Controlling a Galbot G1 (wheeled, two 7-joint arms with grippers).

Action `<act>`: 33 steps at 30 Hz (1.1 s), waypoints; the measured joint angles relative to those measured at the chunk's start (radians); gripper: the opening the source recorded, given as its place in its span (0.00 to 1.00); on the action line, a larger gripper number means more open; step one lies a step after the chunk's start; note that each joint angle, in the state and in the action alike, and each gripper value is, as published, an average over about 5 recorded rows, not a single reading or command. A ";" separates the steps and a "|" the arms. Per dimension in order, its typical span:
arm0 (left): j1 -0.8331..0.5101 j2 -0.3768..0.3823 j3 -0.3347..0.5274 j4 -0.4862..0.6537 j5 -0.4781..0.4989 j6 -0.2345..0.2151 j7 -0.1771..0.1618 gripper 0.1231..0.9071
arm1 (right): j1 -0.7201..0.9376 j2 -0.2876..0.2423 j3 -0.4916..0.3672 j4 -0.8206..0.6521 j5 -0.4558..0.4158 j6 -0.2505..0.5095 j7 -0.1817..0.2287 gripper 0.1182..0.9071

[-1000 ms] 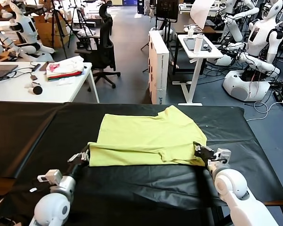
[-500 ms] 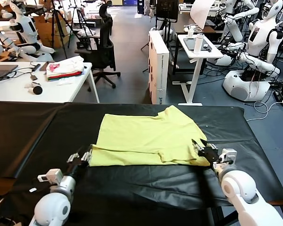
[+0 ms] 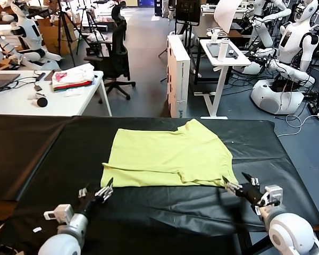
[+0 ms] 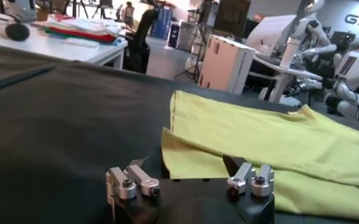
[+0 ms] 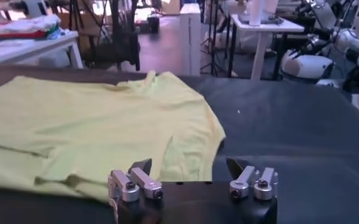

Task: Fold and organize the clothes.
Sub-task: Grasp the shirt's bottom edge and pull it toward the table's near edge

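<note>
The lime yellow-green T-shirt (image 3: 169, 155) lies on the black table, folded so its near part is doubled over; no white print shows. My left gripper (image 3: 97, 192) is open and empty, just in front of the shirt's near left corner. My right gripper (image 3: 241, 185) is open and empty, just in front of the near right corner. In the left wrist view the shirt (image 4: 270, 143) lies beyond the open gripper (image 4: 185, 163). In the right wrist view the shirt (image 5: 100, 119) lies beyond the open gripper (image 5: 190, 165).
The black cloth-covered table (image 3: 42, 154) spreads wide to both sides of the shirt. Behind it stand a white desk (image 3: 42, 98) with a folded fabric stack (image 3: 72, 76), an office chair (image 3: 116, 53), a white cabinet (image 3: 179, 74) and other robots (image 3: 287, 58).
Both grippers have let go of the shirt's near corners, opened, and drawn back toward me. The shirt's near edge has settled flat on the table.
</note>
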 joint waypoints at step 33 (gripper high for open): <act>0.088 0.032 -0.032 -0.032 0.056 -0.014 0.027 0.03 | -0.153 -0.032 0.073 0.126 0.107 -0.095 0.131 0.03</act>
